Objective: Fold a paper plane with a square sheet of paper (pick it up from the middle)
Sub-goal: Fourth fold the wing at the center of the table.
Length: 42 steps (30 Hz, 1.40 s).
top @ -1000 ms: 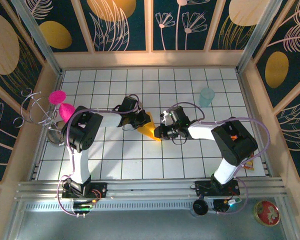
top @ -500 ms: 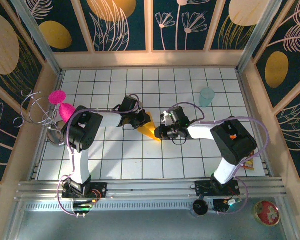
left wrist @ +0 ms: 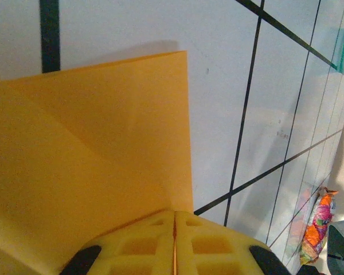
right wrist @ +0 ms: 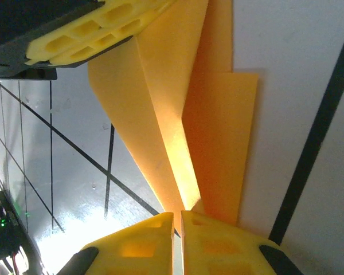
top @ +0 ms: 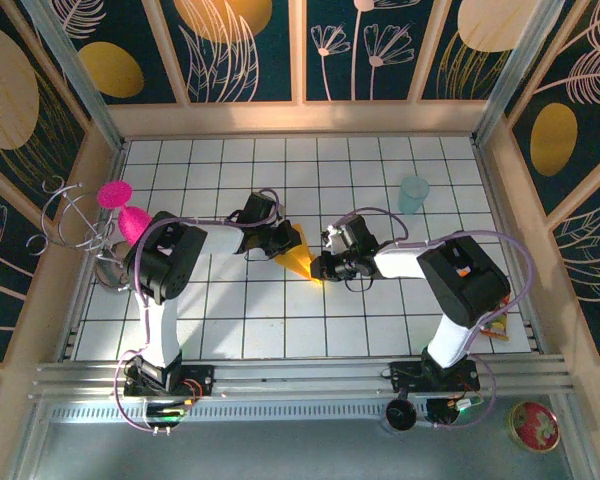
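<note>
Right tool (top: 319, 268) barely shifted, left tool (top: 283, 241) too, left pinching paper plane (top: 297, 258), right closing at its tip

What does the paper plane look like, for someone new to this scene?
Start at the white gridded table and find its middle. The paper plane is pinched by the left tool, with the right tool closing at its tip: a folded orange-yellow pointed wedge, unlike the round teal cup farther back.

White links, black joint housings and looping lilac cables make up the left arm (top: 160, 320) and right arm (top: 465, 290), whose left gripper (left wrist: 174, 213) and right gripper (right wrist: 177, 213) carry yellow square-pocketed fingers (left wrist: 137, 246).
</note>
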Each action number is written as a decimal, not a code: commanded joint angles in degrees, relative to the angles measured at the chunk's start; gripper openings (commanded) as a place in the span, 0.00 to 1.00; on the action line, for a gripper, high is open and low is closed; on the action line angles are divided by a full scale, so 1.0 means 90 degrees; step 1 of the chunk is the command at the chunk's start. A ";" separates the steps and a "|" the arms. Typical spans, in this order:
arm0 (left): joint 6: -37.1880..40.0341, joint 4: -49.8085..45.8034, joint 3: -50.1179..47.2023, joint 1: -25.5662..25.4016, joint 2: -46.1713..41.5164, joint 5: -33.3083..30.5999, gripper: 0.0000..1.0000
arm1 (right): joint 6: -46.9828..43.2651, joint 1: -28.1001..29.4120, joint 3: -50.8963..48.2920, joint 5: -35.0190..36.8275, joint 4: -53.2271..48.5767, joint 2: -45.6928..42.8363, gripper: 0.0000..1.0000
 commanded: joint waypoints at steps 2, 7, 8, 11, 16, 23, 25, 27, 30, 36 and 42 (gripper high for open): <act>0.0158 -0.0358 0.0160 0.0003 0.0197 -0.0241 0.09 | -0.0148 0.0013 -0.0100 0.0236 -0.0255 0.0120 0.12; 0.0206 -0.0534 0.0215 0.0004 0.0285 -0.0370 0.09 | -0.0195 0.0014 -0.0089 0.0316 -0.0411 0.0171 0.12; 0.0204 -0.0558 0.0220 0.0004 0.0311 -0.0386 0.09 | -0.0212 0.0012 -0.0089 0.0307 -0.0461 0.0180 0.11; 0.0209 -0.0634 0.0220 0.0003 0.0354 -0.0464 0.08 | -0.0298 0.0014 -0.0124 0.0307 -0.0702 0.0134 0.10; 0.0281 -0.0796 0.0196 0.0007 0.0383 -0.0615 0.07 | -0.0555 0.0014 -0.0331 0.0426 -0.1290 -0.0135 0.08; 0.0303 -0.0707 0.0122 0.0016 0.0370 -0.0555 0.07 | -0.0695 -0.0149 -0.0672 0.0368 -0.1460 -0.0969 0.07; 0.0316 -0.0687 0.0131 0.0020 0.0358 -0.0518 0.06 | -0.0650 -0.0178 -0.0562 0.0269 -0.1233 -0.1286 0.06; 0.0311 -0.0660 0.0122 0.0013 0.0354 -0.0493 0.07 | -0.0565 -0.0172 -0.0400 0.0199 -0.0964 -0.1483 0.06; 0.0307 -0.0611 0.0105 0.0013 0.0340 -0.0470 0.07 | -0.0405 -0.0148 -0.0114 0.0192 -0.0566 -0.1386 0.06; 0.0258 -0.0521 0.0054 0.0017 0.0320 -0.0406 0.07 | -0.0252 0.0013 0.0559 0.0322 -0.0298 -0.0506 0.02; 0.0238 -0.0508 0.0064 0.0014 0.0323 -0.0358 0.07 | -0.0148 0.0063 0.0864 0.0385 -0.0104 0.0078 0.01</act>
